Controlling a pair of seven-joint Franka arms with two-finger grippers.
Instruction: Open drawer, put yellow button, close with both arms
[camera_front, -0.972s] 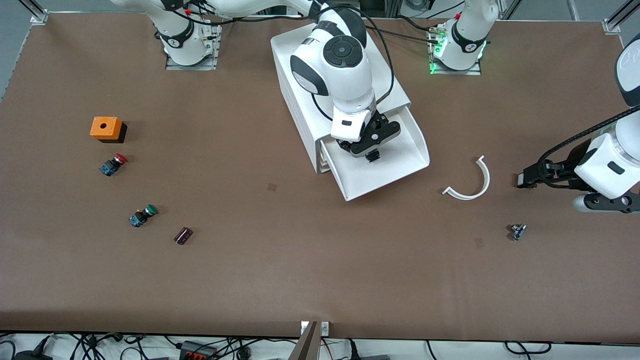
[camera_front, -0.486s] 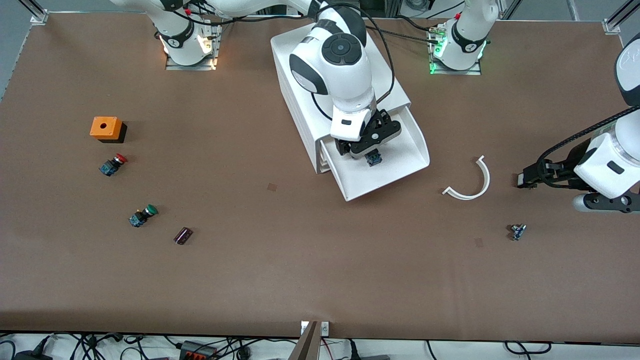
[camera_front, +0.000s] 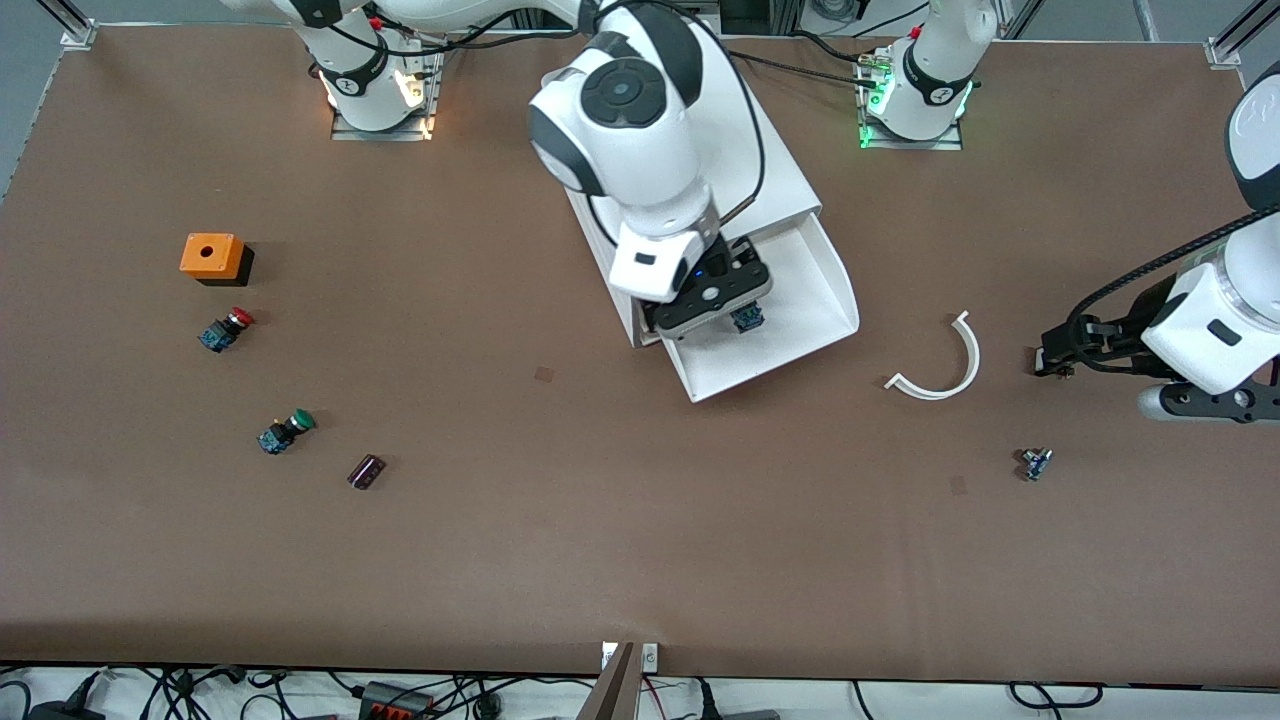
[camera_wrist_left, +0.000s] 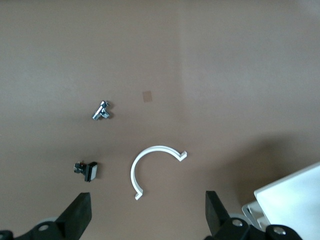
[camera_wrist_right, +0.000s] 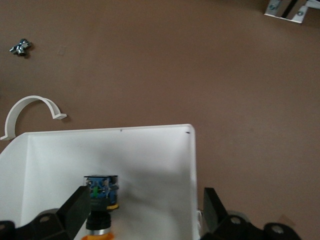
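Big white cabinet (camera_front: 690, 190) in the middle of the brown table (camera_front: 600, 520). Top drawer (camera_front: 800, 340) pulled out, wide open. Right gripper (camera_front: 712, 300) up over the drawer, fingers spread apart, holding nothing. Left gripper (camera_front: 1060, 355) waiting at the left arm's end of the table, fingers spread apart too, near a white curved strip (camera_front: 945, 365). Yellow button (camera_wrist_right: 101, 202) lying loose inside the drawer, right under the right gripper.
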